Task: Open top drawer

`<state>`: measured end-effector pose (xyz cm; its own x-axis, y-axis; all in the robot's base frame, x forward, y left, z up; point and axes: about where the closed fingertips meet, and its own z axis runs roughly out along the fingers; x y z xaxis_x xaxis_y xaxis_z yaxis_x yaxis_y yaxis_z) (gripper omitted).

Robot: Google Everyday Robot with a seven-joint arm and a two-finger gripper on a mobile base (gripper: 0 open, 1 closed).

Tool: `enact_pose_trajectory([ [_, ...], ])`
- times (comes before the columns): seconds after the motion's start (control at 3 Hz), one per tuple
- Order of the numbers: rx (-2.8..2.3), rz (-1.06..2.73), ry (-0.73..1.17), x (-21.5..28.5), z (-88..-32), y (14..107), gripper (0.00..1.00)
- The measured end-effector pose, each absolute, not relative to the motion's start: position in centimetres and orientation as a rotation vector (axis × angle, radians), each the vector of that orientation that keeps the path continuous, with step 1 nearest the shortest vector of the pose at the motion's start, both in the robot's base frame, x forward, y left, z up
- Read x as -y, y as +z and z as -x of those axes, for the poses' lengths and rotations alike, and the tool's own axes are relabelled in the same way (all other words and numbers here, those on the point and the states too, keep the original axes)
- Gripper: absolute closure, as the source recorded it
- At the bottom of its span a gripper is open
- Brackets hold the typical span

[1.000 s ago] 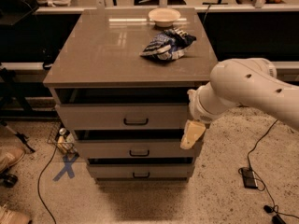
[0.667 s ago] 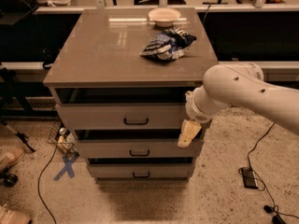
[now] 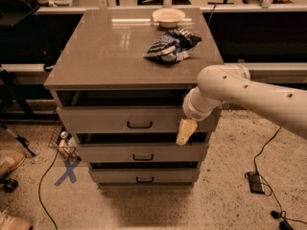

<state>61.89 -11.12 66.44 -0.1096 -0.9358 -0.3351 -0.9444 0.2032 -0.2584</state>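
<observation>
The top drawer (image 3: 105, 120) is the widest grey-beige front of the cabinet, right under the tabletop, with a small black bar handle (image 3: 139, 125) at its middle. A dark gap shows between its upper edge and the tabletop. My gripper (image 3: 186, 131) hangs pale yellow from the white arm (image 3: 240, 92), which reaches in from the right. The gripper is in front of the right part of the drawer front, at its lower edge, well to the right of the handle and holding nothing I can see.
Two narrower drawers (image 3: 143, 153) (image 3: 144, 176) sit below. On the tabletop (image 3: 105, 51) lie a blue-and-white crumpled bag (image 3: 171, 45) and a pale bowl (image 3: 168, 16). Cables and a black adapter (image 3: 255, 182) lie on the floor to the right, a blue X mark (image 3: 67, 171) to the left.
The arm and gripper have moved left, further across the right end of the top drawer front. The drawers have not moved.
</observation>
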Motion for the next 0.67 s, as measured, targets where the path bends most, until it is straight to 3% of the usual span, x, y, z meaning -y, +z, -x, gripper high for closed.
enact_pose_trajectory([
  [0.67, -2.059, 1.724, 0.08, 10.8, -62.3, 65.3, 0.49],
])
